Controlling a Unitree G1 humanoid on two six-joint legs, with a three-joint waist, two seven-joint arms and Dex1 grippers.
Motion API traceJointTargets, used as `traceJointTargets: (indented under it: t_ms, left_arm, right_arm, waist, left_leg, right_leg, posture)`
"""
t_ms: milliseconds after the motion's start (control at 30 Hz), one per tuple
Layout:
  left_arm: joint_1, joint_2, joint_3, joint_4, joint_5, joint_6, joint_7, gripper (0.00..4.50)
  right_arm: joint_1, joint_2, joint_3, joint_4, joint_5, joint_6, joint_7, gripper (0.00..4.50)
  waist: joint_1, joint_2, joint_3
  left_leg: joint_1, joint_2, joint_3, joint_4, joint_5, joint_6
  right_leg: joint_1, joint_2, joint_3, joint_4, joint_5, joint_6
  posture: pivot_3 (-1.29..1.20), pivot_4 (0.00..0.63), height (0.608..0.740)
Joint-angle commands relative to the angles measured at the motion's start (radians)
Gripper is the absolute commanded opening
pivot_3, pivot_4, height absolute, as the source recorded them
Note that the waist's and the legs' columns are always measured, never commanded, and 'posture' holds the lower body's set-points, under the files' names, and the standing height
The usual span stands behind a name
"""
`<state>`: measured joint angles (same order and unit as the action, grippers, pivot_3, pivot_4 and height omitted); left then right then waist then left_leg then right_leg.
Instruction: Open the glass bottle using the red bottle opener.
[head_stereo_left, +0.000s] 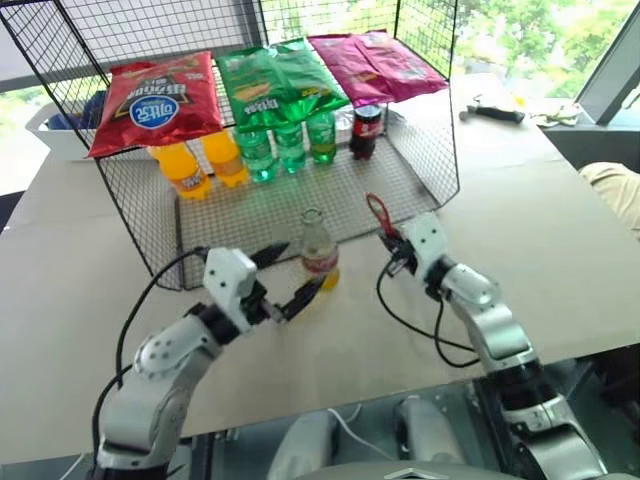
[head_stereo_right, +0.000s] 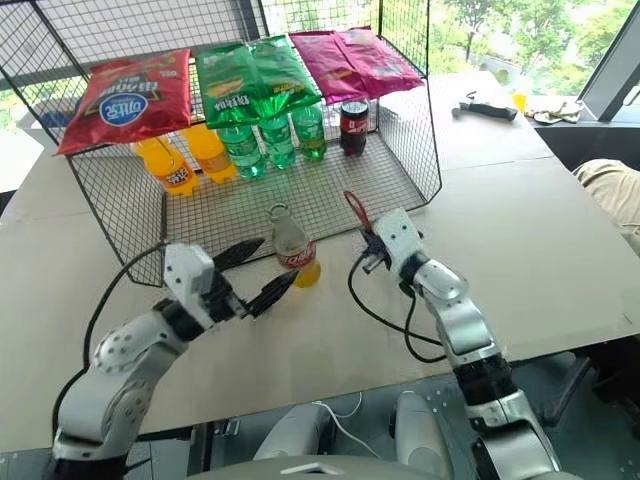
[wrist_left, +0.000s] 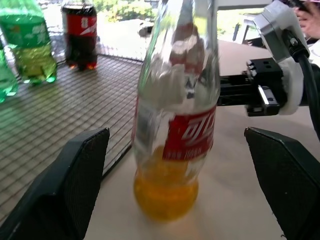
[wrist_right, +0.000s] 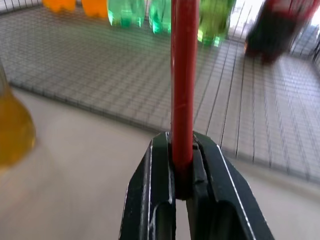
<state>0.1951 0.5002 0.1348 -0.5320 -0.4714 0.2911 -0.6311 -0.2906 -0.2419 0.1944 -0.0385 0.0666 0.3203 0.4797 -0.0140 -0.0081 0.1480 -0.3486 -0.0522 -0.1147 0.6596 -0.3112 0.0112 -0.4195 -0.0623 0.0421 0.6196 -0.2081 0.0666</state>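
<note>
Right now the small clear glass bottle (head_stereo_left: 318, 250), with yellow liquid in its lower part and a red-and-white label, stands upright on the pale brown table (head_stereo_left: 560, 250), just in front of the edge of the black wire-mesh display rack (head_stereo_left: 420, 170). No cap can be made out on its narrow neck, though the mouth is too small to be sure.

The left gripper (head_stereo_left: 290, 280) has its two black fingers spread wide on either side of the bottle's lower body, with clear space between each finger and the glass in the left wrist view, so it has hold of nothing. The right gripper (head_stereo_left: 392, 243) sits to the right of the bottle, near but not touching it, its fingers pinched on the handle of the slim red bottle opener (head_stereo_left: 378, 212), whose ring head stands up above them.

The main risk, as I judge it, is the unsupported bottle. If the opener presses or levers against the neck while the left fingers are apart, the light bottle could tip or slide toward the rack, where green plastic bottles (head_stereo_left: 288, 145), orange soda bottles (head_stereo_left: 200, 165) and a dark cola bottle (head_stereo_left: 366, 130) stand. The opener is also held by a thin handle; a sideways load could twist it in the fingers or let it slip out.
</note>
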Motion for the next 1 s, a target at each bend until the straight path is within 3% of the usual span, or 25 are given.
traceJointTargets:
  t_ms: [33,200,233,333,700,1000]
  left_arm:
    - [0.115,0.011,0.069,-0.006,0.023,-0.039,-0.004,4.5]
    - [0.214,0.006,0.134,0.017,0.037,-0.063,0.006,4.5]
    - [0.226,0.002,0.152,0.033,0.048,-0.076,0.016,4.5]
    - [0.267,-0.013,0.201,0.059,0.058,-0.101,0.032,4.5]
    - [0.463,-0.052,0.245,0.111,0.115,-0.197,0.01,4.5]
    - [0.484,-0.057,0.22,0.131,0.175,-0.233,0.022,4.5]
  right_arm:
    - [0.025,-0.09,-0.021,-0.093,-0.031,0.042,0.023,1.75]
    - [0.075,-0.22,-0.014,-0.132,-0.125,-0.065,0.022,4.25]
    - [0.092,-0.229,-0.03,-0.137,-0.132,-0.101,0.006,4.48]
    - [0.164,-0.255,-0.081,-0.175,-0.104,-0.139,0.015,4.48]
    - [0.491,-0.315,-0.207,-0.297,0.222,-0.22,0.297,4.48]
    - [0.51,-0.321,-0.241,-0.258,0.296,-0.206,0.353,4.48]
  waist:
    - [-0.001,0.001,0.001]
    - [0.003,-0.001,0.002]
    - [0.003,-0.001,0.002]
    - [0.002,-0.002,0.002]
    - [0.004,-0.004,0.004]
    - [0.001,-0.004,0.004]
  left_leg:
    - [0.0,0.0,0.0,0.0,0.0,0.0]
    - [0.0,0.0,0.0,-0.001,0.0,0.001]
    - [0.0,0.0,-0.001,-0.001,0.0,0.0]
    - [0.0,0.001,0.0,-0.001,0.0,0.0]
    - [0.0,0.002,0.0,-0.001,-0.004,0.007]
    - [0.003,0.003,0.001,-0.001,-0.004,0.007]
  right_leg:
    - [0.0,0.0,0.0,-0.001,0.0,0.0]
    - [0.001,0.0,-0.002,-0.001,0.0,0.001]
    - [0.002,0.0,-0.003,-0.001,0.0,0.001]
    - [0.002,0.0,-0.002,-0.002,0.0,0.001]
    - [0.006,-0.001,-0.002,-0.01,0.0,0.001]
    - [0.008,0.0,-0.002,-0.009,-0.002,-0.001]
  posture:
    - [0.0,0.15,0.74]
    - [0.0,0.15,0.74]
    - [0.0,0.15,0.74]
    - [0.0,0.15,0.74]
    - [0.0,0.15,0.74]
    - [0.0,0.15,0.74]
